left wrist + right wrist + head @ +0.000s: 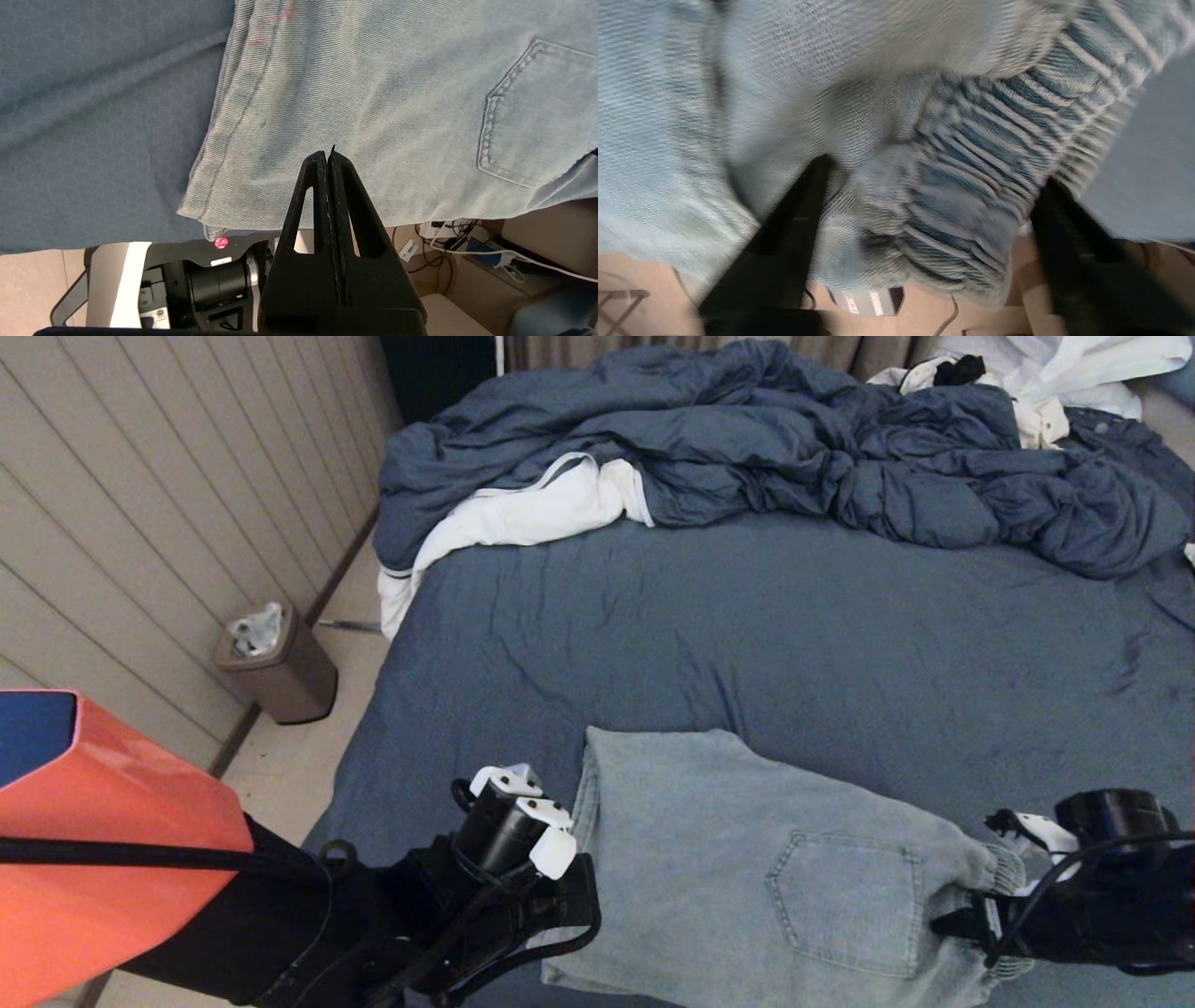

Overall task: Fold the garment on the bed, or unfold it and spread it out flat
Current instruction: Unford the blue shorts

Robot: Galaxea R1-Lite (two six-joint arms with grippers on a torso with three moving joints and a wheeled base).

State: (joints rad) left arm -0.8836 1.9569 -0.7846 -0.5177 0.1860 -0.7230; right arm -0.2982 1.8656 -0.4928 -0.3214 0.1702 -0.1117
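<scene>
Two grippers working: shorts lying waistband toward right gripper, spread around it, left gripper clenched, empty, at hem.

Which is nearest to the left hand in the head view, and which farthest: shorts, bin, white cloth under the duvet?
From the left hand, shut at the bed's near edge:
1. Shorts: right beside it.
2. Bin: on the floor, to the robot's left.
3. White cloth: far up the bed, under the duvet.

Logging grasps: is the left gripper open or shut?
Shut. In its wrist view the left gripper has both fingers pressed together, nothing visible between them, tips over the denim shorts near the bed edge.
</scene>
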